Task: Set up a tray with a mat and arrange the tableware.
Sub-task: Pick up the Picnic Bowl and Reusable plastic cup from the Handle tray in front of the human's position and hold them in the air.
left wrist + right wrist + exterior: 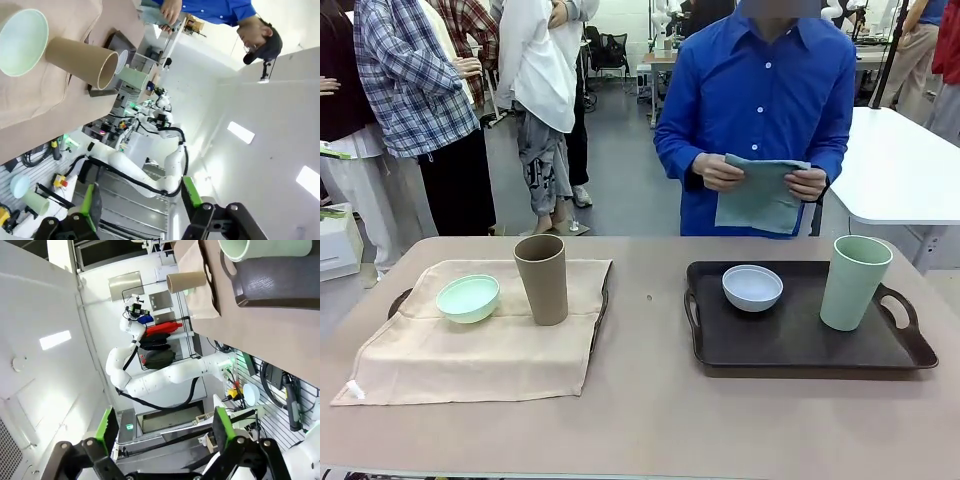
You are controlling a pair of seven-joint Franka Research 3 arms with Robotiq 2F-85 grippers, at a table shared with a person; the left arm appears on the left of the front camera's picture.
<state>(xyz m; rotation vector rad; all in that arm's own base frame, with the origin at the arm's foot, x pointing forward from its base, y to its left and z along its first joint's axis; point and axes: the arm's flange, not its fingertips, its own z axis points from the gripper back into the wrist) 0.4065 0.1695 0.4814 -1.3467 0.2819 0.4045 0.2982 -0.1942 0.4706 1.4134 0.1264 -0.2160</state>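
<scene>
Front view: the mint green bowl (468, 297) and brown tumbler (542, 278) stand on a beige mat (470, 350) draped over the left tray (398, 302), the bowl just left of the tumbler and not touching it. The white bowl (752, 287) and pale green tumbler (855, 282) stand well apart on the bare dark right tray (800, 345), with no mat under them. At the far side the person's hands (718, 172) hold a folded grey-green cloth (757, 195) clear of the tabletop (650, 420).

Judgement: the right tray is the unfinished one, and your right arm is the nearer one. Both tumblers are upright, long axis vertical, mouths up.

Right wrist view: the right gripper (165, 429) is spread wide with nothing between its pads. The pale green tumbler lies far beyond it, at the top right.

Left wrist view: the left gripper (140, 197) has its fingers apart and empty. The mint green bowl and brown tumbler lie far off at the top left.

Hard to read:
- Most of the left tray is hidden under the mat.
- You cannot tell the cloth's unfolded extent.
- In the right wrist view the picture's edge cuts off the pale green tumbler.
</scene>
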